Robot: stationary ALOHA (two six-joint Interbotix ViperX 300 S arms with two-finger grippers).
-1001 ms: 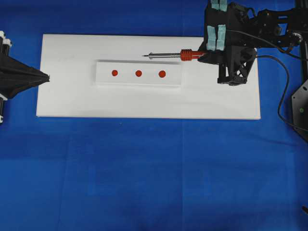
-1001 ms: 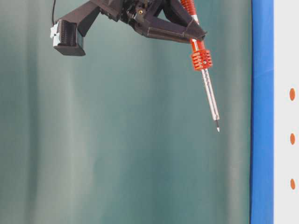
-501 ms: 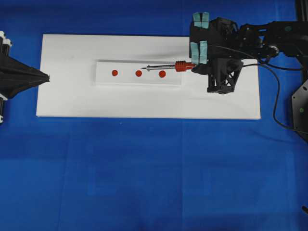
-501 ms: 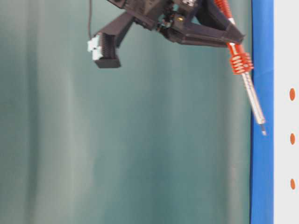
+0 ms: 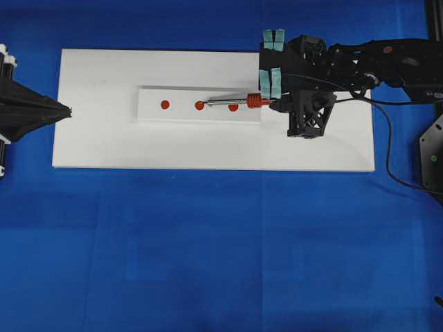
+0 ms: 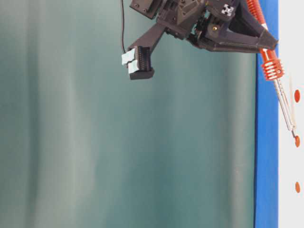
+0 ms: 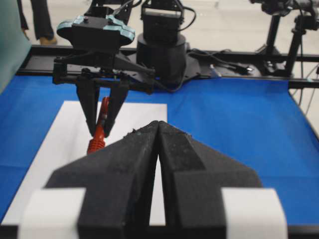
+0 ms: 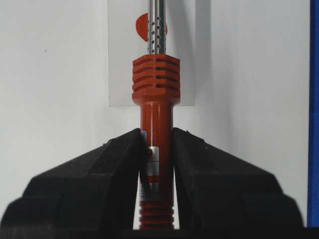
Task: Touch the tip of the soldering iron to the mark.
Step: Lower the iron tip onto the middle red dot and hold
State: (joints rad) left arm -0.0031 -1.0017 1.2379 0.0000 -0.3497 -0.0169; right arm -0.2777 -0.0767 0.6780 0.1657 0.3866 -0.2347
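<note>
Blue table (image 5: pixel 208 242), white board (image 5: pixel 104 138). My right gripper (image 8: pixel 155 149) is clamped on the iron (image 5: pixel 239 102), tip at the middle mark (image 5: pixel 199 105); left gripper (image 7: pixel 158 149) together. I judge contact needs confirming.

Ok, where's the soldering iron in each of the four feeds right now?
Overhead: soldering iron lies across the strip, upper middle, tip at the middle red mark.
Table-level: far right edge, slanting down, tip by that mark.
Left wrist: small, left of centre, in the right gripper.
Right wrist: centre, upright; tip out of frame.
Shared landmark: its red ribbed collar.
</note>
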